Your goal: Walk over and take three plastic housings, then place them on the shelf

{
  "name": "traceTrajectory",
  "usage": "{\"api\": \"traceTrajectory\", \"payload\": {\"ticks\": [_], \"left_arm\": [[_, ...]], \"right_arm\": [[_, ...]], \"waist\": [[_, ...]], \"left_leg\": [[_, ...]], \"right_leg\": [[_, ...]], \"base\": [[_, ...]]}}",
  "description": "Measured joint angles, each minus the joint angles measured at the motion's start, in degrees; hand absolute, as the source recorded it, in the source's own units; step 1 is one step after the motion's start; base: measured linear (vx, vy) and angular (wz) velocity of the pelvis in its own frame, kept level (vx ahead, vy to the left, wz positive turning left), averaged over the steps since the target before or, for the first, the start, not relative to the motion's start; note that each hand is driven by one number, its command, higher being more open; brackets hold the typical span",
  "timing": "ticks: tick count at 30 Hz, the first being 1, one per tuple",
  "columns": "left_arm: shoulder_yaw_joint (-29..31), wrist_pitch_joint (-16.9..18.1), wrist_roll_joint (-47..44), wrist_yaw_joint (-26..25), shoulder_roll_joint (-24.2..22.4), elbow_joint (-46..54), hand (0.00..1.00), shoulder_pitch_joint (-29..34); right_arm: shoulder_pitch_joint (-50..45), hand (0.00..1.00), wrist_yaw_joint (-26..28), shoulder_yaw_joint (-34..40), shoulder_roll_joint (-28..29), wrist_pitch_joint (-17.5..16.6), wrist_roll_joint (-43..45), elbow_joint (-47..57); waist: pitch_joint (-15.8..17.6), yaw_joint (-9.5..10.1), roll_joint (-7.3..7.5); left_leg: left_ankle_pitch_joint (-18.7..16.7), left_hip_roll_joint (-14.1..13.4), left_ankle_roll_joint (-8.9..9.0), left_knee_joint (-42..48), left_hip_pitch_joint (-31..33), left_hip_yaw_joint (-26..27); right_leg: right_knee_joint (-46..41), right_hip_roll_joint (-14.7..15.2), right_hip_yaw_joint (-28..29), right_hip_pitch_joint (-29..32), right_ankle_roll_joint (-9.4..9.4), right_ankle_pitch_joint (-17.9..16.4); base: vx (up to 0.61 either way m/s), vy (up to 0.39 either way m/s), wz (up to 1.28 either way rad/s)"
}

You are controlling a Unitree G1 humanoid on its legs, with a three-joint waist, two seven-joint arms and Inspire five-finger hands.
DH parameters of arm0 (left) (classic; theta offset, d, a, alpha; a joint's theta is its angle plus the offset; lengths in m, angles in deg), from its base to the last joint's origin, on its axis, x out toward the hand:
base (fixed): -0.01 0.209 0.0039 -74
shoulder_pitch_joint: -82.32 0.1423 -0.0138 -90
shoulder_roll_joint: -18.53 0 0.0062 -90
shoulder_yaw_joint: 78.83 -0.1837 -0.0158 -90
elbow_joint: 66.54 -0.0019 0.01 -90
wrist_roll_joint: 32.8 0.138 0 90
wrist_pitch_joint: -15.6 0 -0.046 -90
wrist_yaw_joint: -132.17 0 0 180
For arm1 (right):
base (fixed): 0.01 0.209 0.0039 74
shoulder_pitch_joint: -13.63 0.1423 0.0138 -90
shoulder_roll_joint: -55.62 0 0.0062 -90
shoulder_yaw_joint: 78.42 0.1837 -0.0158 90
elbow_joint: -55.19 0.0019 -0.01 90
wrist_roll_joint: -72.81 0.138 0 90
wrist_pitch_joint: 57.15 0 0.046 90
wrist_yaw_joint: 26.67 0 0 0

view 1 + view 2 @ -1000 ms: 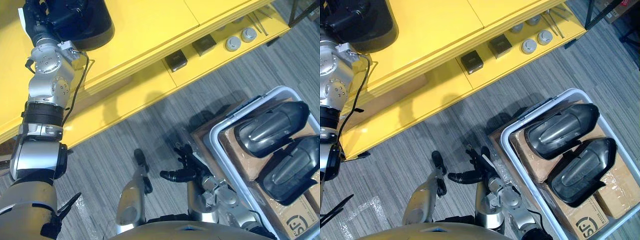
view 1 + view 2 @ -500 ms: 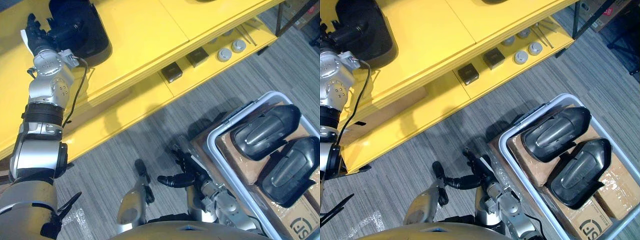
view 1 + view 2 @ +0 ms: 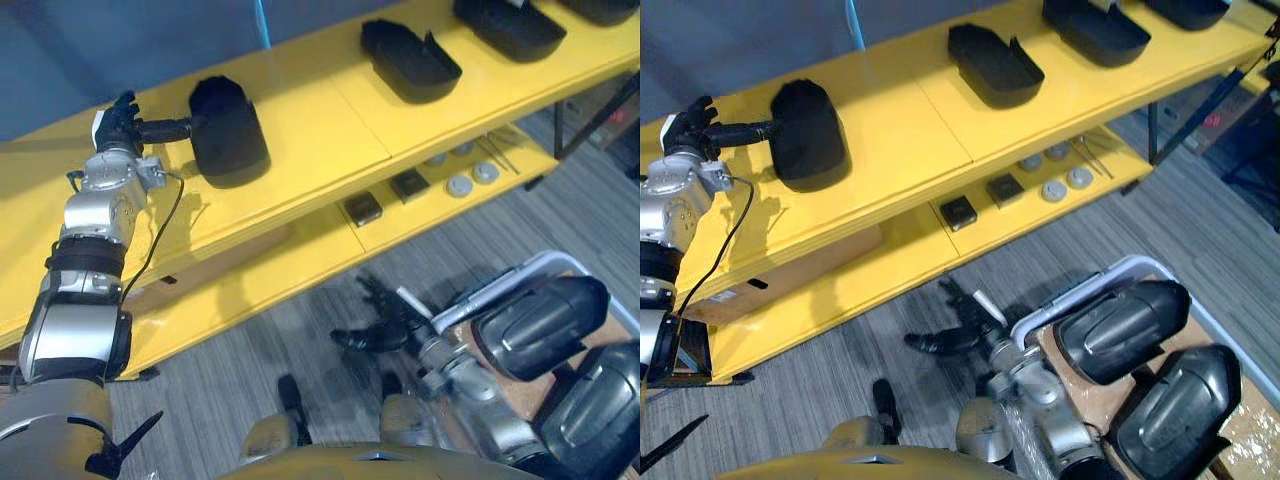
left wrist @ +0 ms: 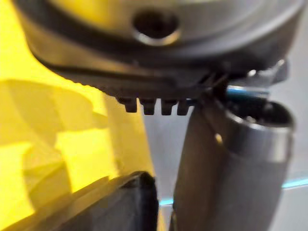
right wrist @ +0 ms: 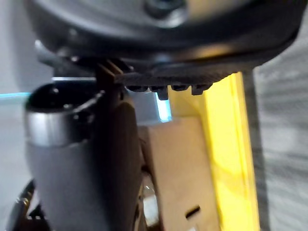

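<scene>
My left hand (image 3: 122,118), fingers straight, touches the plastic housing (image 3: 230,135) on the shelf (image 3: 320,130) at its nine o'clock; right hand (image 3: 390,322) hangs spread, empty; I judge a level, straight withdrawal avoids dragging it.

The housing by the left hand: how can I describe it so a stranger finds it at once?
Find the yellow shelf's top board. Black housings lie along it; this housing is the leftmost, and alone has the left hand beside it.

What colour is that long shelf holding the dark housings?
The shelf is bright yellow, clearest in the right eye view.
</scene>
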State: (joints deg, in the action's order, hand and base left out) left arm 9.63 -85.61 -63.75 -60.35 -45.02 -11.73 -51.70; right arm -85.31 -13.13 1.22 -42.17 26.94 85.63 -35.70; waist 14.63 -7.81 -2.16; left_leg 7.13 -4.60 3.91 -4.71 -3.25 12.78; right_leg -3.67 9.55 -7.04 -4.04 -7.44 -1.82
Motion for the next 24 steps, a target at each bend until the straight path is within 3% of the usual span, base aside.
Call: {"api": "traceTrajectory", "payload": {"ticks": [2, 3, 4, 6, 7, 9, 12, 15, 18, 20, 24], "left_arm": [[4.5, 3.9, -0.2, -0.2, 0.6, 7.3, 1.0, 5.3], [8.3, 8.0, -0.1, -1.4, 0.6, 15.1, 1.0, 11.0], [9.2, 8.9, -0.1, -1.7, 0.6, 16.7, 1.0, 12.1], [16.0, 16.6, -0.1, -3.7, -1.3, 28.5, 1.0, 20.7], [17.9, 18.4, 0.0, -4.1, -2.9, 32.1, 1.0, 23.0], [23.6, 26.6, 2.1, -5.4, -13.3, 46.4, 1.0, 33.1], [25.0, 31.2, 4.9, -5.9, -22.0, 52.3, 1.0, 41.6], [25.2, 30.7, 5.4, -6.3, -29.9, 52.3, 1.0, 50.7], [24.9, 28.3, 6.9, -7.6, -34.2, 48.7, 1.0, 57.5], [25.1, 27.1, 8.8, -11.5, -37.0, 44.1, 1.0, 61.5], [28.4, 27.4, 15.3, -18.5, -41.1, 35.4, 1.0, 66.4]], "right_arm": [[2.9, 1.0, -0.4, 6.0, -2.6, -0.1, 1.1, 2.0], [5.1, 1.0, -1.5, 9.3, -4.2, -0.7, 2.0, 3.1], [5.7, 1.0, -1.8, 9.9, -4.3, -0.7, 2.2, 3.3], [10.0, 1.0, -4.5, 12.1, -4.5, -2.5, 4.5, 5.1], [10.7, 1.0, -5.3, 12.3, -4.4, -2.9, 4.6, 6.1], [13.7, 1.0, -6.9, 12.0, -2.2, -4.1, 5.9, 10.3], [16.8, 1.0, -7.4, 9.3, 0.2, -4.4, 5.6, 10.8], [22.4, 1.0, -8.0, 4.5, 3.0, -2.1, 5.6, 9.1], [29.5, 1.0, -9.1, -0.4, 5.7, 1.4, 5.5, 3.9], [35.3, 1.0, -10.9, -2.8, 8.7, 3.2, 5.1, -2.3], [43.3, 1.0, -14.9, -4.3, 12.0, 3.2, 0.5, -12.5]], "waist": [[-1.4, 0.71, 0.2], [-2.9, 1.45, 0.22], [-3.3, 1.53, 0.21], [-5.6, 2.26, 0.18], [-6.1, 2.66, 0.07], [-8.4, 4.42, -0.41], [-9.8, 7.03, -0.53], [-10.1, 10.47, -0.25], [-10.3, 13.47, 1.24], [-10.5, 16.18, 2.92], [-10.5, 19.44, 4.93]], "left_leg": [[0.0, 0.1, 0.02, 0.0, -0.3, -0.5], [0.0, 0.2, 0.02, 0.0, -0.3, -0.6], [0.0, 0.2, 0.02, 0.0, -0.3, -0.7], [0.0, 0.2, 0.06, -0.1, -0.3, -1.7], [0.0, 0.2, 0.07, -0.1, -0.3, -2.0], [0.1, 0.4, 0.2, -0.1, -0.4, -4.2], [0.6, 0.5, 0.46, -0.1, -0.3, -6.7], [1.2, 0.4, 0.75, -0.3, 0.0, -9.3], [1.9, 0.4, 1.27, -0.4, 1.0, -11.7], [2.4, 0.6, 1.28, -0.4, 2.5, -13.5], [2.6, 1.3, 1.16, -0.4, 4.1, -15.5]], "right_leg": [[0.2, -0.1, -0.5, -0.6, -0.04, 0.0], [0.2, -0.1, -0.5, -0.6, -0.04, 0.0], [0.3, -0.2, -0.5, -0.6, -0.04, 0.0], [0.8, -0.3, -1.4, -1.3, -0.04, 0.1], [0.9, -0.3, -1.6, -1.3, -0.04, 0.1], [2.1, -0.4, -4.0, -3.2, -0.04, 0.0], [3.0, -0.6, -6.6, -5.1, 0.03, 0.0], [3.5, -1.0, -9.6, -6.6, 0.44, -0.3], [3.8, -1.4, -12.1, -7.1, 0.91, -0.6], [3.9, -1.4, -14.3, -7.0, 0.87, -0.7], [4.0, -1.0, -16.9, -7.0, 0.9, -0.8]], "base": [[-0.03, 0.004, 0.08], [-0.02, 0.005, 0.03], [-0.01, 0.003, 0.06], [0.0, -0.011, 0.13], [0.0, -0.016, 0.21], [0.01, -0.022, 0.42], [-0.02, -0.034, 0.45], [-0.08, -0.044, 0.48], [-0.08, -0.038, 0.45], [-0.05, -0.025, 0.45], [0.0, 0.002, 0.37]]}}
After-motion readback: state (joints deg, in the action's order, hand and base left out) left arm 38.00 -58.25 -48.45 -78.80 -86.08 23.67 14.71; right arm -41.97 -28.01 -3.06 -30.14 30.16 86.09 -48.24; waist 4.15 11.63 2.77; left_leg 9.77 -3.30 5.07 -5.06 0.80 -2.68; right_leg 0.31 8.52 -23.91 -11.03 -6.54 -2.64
